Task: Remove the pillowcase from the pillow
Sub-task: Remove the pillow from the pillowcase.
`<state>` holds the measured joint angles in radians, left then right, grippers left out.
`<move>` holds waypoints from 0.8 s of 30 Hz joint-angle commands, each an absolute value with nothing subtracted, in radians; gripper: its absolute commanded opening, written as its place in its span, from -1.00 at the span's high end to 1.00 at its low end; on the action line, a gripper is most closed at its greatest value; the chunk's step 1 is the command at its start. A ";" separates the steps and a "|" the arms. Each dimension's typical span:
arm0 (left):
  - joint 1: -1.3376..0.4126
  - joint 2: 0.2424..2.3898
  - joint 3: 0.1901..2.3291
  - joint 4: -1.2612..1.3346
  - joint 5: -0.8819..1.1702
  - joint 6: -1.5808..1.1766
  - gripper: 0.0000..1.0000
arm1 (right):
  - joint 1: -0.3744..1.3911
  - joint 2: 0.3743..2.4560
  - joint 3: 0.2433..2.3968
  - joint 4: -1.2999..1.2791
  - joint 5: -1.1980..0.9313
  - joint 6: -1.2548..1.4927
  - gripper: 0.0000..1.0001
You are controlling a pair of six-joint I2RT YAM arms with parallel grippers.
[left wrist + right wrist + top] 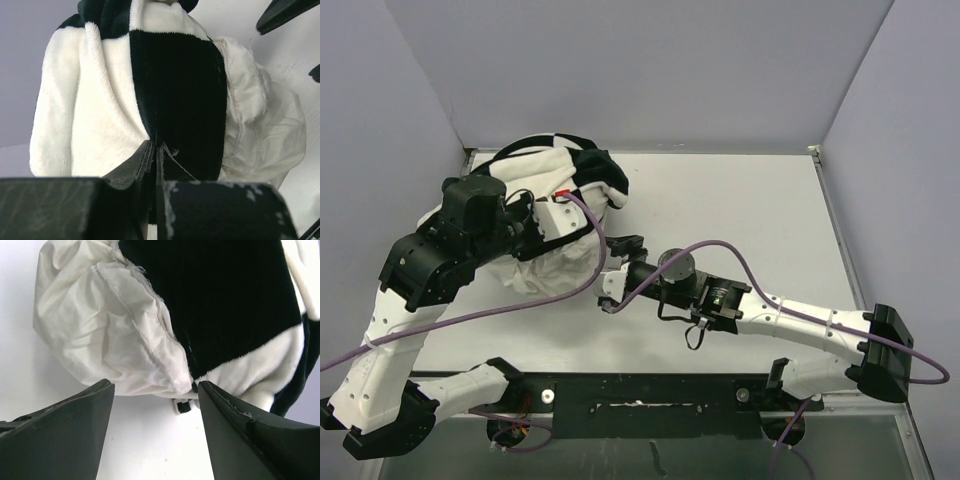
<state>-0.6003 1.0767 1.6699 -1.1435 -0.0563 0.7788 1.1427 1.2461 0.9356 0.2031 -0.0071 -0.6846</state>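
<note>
Pillowcase bunched at far left of tabletop, partly peeled off pillow. Pinched at a checkered fold by closed left pincer, likely for pulling. Beside bare pillow corner, right pincer spread wide, likely to anchor it.

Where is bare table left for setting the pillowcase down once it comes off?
Bare table runs far right, between the pillowcase, the right arm and the right wall. The far-left corner is crowded: pillow, left pincer and right pincer.
</note>
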 commanded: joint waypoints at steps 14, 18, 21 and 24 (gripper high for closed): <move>-0.595 1.061 1.793 -1.017 -0.043 0.799 1.00 | 1.183 1.456 1.161 0.130 -0.019 -0.933 -0.02; -0.596 1.060 1.794 -1.016 -0.039 0.802 1.00 | 1.180 1.486 1.164 0.150 -0.008 -0.951 -0.01; -0.596 1.061 1.809 -1.025 -0.035 0.798 1.00 | 1.176 1.528 1.181 0.177 0.004 -0.974 0.00; -0.597 1.069 1.838 -1.045 -0.030 0.784 1.00 | 1.172 1.583 1.196 0.256 0.055 -1.010 -0.01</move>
<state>-0.5999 1.0870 1.7184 -1.1915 -0.0475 0.7822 1.1732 1.5299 1.1416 0.1303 -0.0048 -0.9531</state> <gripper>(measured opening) 0.013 0.503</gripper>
